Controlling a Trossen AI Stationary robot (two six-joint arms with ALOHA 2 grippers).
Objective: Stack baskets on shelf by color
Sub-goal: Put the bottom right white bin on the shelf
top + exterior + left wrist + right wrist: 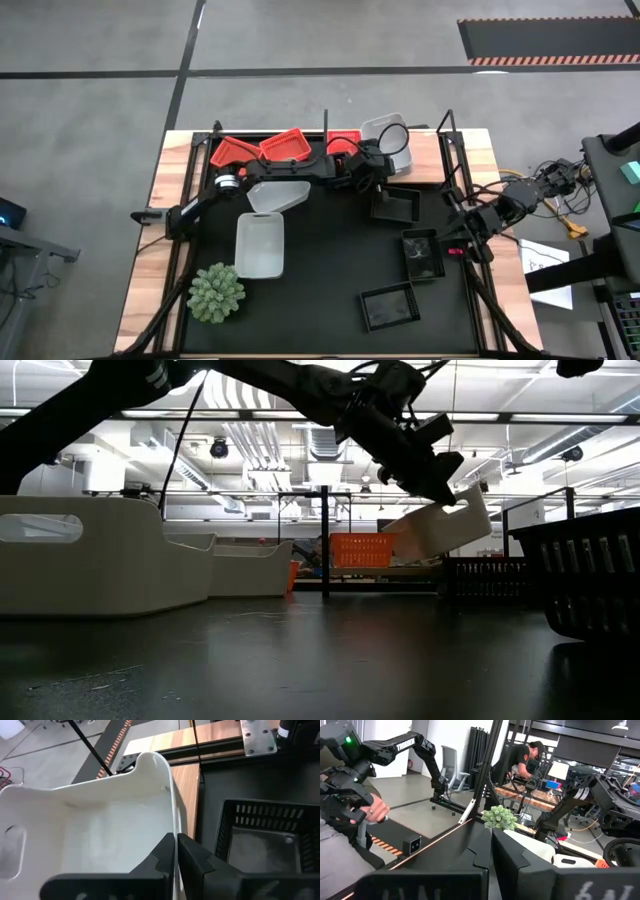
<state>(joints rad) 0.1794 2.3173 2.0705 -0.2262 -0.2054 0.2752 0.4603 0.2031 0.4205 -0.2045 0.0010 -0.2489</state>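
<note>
My left gripper [376, 168] is shut on a white basket [390, 142], which it holds tilted over the right part of the wooden shelf [428, 165]. The basket also shows in the low view [445, 525] and the left wrist view [100, 825]. Three orange-red baskets [285, 147] sit on the shelf's left and middle. Two more white baskets [260, 245] and three black baskets [397, 205] lie on the black mat. My right gripper [462, 240] is shut and empty at the mat's right edge. My left gripper pinches one side wall of the white basket at its rim [174, 827], one finger [162, 857] inside the basket and one [195, 857] outside. The fingers come slanting down from the table's left. The basket is lifted clear and hangs tilted below the fingers [445, 525].
A green spiky plant [215, 293] stands at the mat's near left. Thin black posts [447, 130] rise at the shelf's ends. A black basket [265, 837] sits just near of the held one. A person shows in the room behind [525, 757].
</note>
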